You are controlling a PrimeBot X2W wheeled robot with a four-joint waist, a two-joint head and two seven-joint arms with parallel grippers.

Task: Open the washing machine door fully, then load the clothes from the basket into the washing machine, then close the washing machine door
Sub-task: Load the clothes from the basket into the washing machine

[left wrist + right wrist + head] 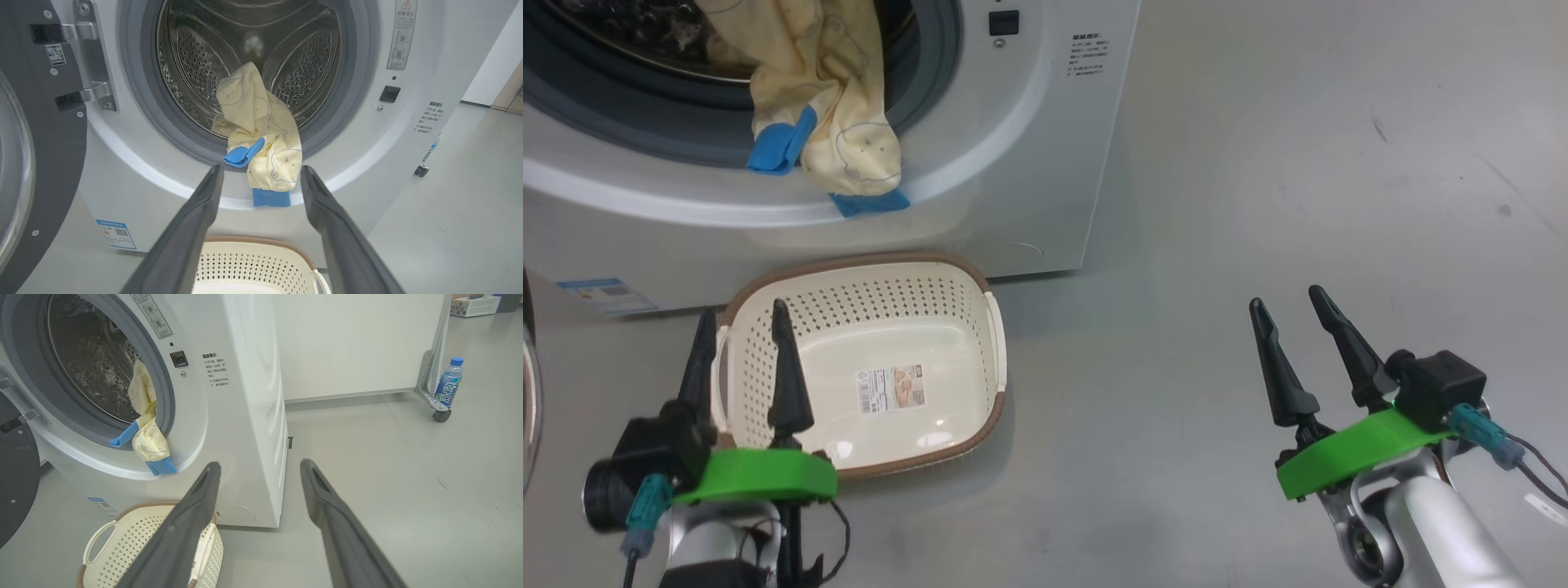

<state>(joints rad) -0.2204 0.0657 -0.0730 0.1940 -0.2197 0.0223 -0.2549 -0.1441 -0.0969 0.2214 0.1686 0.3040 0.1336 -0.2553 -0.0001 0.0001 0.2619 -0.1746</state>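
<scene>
Washing machine [1029,163] ×1, w/ washing machine door [61,163] ×1 on hinge arms [77,30] ×2; sticker [605,294] ×1 at its lower front corner. Basket [849,310] ×1: handles [999,339] ×2, label [892,389] ×1 on its floor. Clothes [825,82]: 1 bundle, no. of pieces unclear; blue patches [780,143] ×2 seen. Bottle [448,381] ×1. My grippers ×2: left gripper [743,310], right gripper [1285,296]; fingers [788,384] 2 ea., 4 total.

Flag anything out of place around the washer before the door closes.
The pale cream-yellow garment with blue trim is only half loaded: it drapes out of the steel drum, over the grey rubber gasket and down the front of the white washing machine. Closing the round black-rimmed door would likely pinch it. Nothing else stands out.
</scene>
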